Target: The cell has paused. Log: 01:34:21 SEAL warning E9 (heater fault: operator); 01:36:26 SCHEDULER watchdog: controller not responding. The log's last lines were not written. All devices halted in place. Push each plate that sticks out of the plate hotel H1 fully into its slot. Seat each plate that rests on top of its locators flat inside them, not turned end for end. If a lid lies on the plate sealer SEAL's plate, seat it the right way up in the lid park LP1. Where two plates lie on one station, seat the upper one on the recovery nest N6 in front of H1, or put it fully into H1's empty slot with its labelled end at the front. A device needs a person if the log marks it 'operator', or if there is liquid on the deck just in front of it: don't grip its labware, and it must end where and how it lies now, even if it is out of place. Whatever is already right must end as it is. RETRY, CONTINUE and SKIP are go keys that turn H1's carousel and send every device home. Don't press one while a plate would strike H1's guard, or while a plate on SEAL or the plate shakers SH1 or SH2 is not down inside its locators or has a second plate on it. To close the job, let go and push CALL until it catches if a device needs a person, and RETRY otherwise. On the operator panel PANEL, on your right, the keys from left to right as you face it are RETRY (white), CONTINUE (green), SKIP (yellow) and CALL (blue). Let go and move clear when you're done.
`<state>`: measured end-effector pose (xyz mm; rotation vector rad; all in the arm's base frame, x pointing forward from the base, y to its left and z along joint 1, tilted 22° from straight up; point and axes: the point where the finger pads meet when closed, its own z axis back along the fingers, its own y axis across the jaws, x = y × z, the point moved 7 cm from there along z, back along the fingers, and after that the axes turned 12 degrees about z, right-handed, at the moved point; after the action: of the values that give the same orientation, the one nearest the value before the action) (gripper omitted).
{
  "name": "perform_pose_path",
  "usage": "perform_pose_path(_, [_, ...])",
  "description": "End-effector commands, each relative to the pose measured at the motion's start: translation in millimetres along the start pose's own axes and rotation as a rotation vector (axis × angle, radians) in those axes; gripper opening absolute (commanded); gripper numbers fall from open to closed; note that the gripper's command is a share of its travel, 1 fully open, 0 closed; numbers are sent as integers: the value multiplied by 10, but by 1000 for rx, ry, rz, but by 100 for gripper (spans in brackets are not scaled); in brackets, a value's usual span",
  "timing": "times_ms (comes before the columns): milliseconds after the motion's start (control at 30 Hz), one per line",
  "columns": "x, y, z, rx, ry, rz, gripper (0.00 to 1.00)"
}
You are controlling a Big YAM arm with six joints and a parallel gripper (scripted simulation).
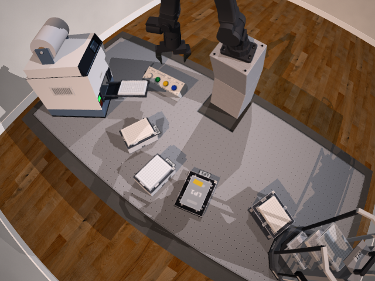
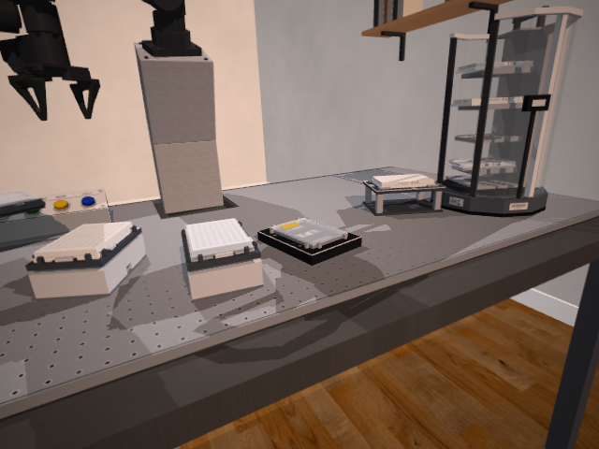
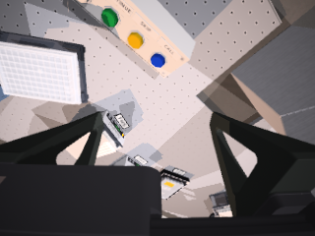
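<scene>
Spanning a wood-plank floor (image 1: 75, 218), the grey perforated deck (image 1: 242, 157) lies beneath the wide-open, empty end effector (image 1: 173, 55).

Place: a laboratory automation cell — on a perforated deck table (image 2: 338, 284).
Evidence: plate sealer (image 1: 65, 84), glass-fronted plate hotel (image 2: 489, 121), well plates on shakers (image 2: 220, 237) — operator key panel (image 1: 164, 81).
</scene>
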<state>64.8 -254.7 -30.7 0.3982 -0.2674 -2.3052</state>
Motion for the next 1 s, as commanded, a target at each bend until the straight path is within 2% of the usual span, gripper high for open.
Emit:
perform_pose_path(0, [9, 21, 6, 9, -9, -129, 100])
perform_pose_path(967, [8, 20, 6, 10, -6, -713, 100])
